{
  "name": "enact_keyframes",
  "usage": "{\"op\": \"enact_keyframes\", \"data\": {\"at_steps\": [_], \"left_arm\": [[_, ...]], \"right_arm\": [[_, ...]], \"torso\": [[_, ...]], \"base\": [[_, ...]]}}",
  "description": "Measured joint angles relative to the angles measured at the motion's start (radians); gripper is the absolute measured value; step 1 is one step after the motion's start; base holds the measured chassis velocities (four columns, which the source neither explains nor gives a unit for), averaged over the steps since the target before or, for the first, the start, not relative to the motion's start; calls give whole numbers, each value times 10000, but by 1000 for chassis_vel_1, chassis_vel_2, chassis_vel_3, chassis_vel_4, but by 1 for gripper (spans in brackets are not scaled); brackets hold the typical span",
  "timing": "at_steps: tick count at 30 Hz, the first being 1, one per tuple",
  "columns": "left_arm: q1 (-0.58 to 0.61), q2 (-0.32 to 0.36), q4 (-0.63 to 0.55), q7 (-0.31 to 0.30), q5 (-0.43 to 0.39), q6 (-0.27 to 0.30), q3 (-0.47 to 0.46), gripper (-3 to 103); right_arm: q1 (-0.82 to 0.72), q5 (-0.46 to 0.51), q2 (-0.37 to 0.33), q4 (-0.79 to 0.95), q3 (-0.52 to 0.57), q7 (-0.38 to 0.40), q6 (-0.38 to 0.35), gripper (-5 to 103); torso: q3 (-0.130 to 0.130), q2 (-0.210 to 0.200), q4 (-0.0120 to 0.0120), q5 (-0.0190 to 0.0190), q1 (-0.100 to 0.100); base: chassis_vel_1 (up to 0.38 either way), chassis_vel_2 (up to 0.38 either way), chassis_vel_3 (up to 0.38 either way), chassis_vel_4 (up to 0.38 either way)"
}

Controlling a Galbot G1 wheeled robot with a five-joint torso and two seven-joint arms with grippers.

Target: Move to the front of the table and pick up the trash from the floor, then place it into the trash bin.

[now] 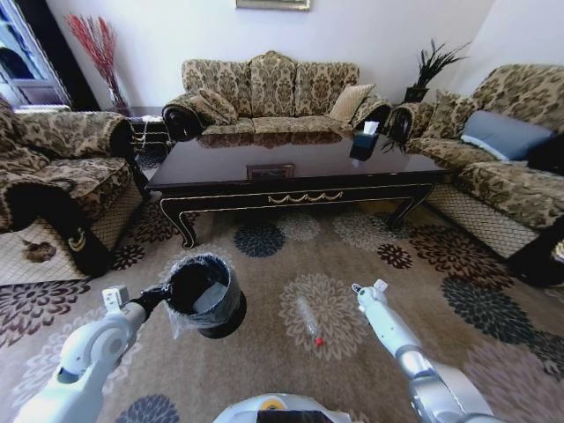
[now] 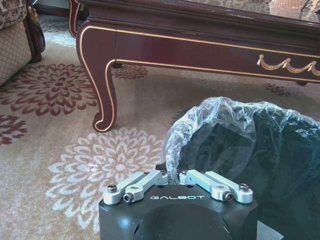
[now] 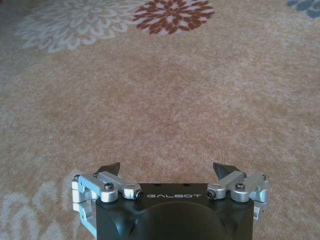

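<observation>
The trash, a clear crushed plastic bottle [image 1: 308, 319] with a red cap, lies on the flowered carpet between my two arms. My left gripper [image 1: 162, 296] is shut on the rim of the trash bin [image 1: 208, 296], a small black bucket lined with a clear bag. In the left wrist view the fingers [image 2: 150, 181] meet at the bag-covered rim of the bin [image 2: 250, 150]. Something pale lies inside the bin. My right gripper [image 1: 367, 287] hangs open to the right of the bottle; the right wrist view shows this gripper [image 3: 167, 169] over bare carpet. The dark brown table [image 1: 291, 172] stands ahead.
Patterned sofas surround the table on the left [image 1: 53, 176], back [image 1: 269, 92] and right [image 1: 502, 150]. A dark tissue box [image 1: 363, 143] sits on the tabletop. A curved table leg [image 2: 102, 95] stands close beyond the bin. Open carpet spreads around the bottle.
</observation>
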Motion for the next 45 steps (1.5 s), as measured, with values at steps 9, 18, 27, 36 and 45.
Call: {"op": "enact_keyframes", "data": {"at_steps": [9,18,27,36,45], "left_arm": [[150,28,-238,-6,-1,27,-73,4],[221,-33,-387,-8,-3,34,-77,4],[209,-69,-413,-8,32,44,-9,4],[215,-61,-452,-9,33,48,-12,4],[185,-64,-456,-7,28,50,-12,4]], "right_arm": [[100,-537,194,-713,331,-1006,412,100],[89,-1132,376,-1046,680,-1078,387,100],[69,-1690,447,-1234,827,-1120,215,100],[38,-1872,506,-1235,819,-1123,43,80],[82,-2075,482,-1246,724,-1123,19,47]], "torso": [[0,0,2,-1,0],[0,0,2,-2,0],[0,-1,1,-2,0],[0,-1,1,-2,0],[0,0,1,-3,0]], "base": [[0,0,0,0],[0,0,0,0],[0,0,0,0],[0,0,0,0],[0,0,0,0]]}}
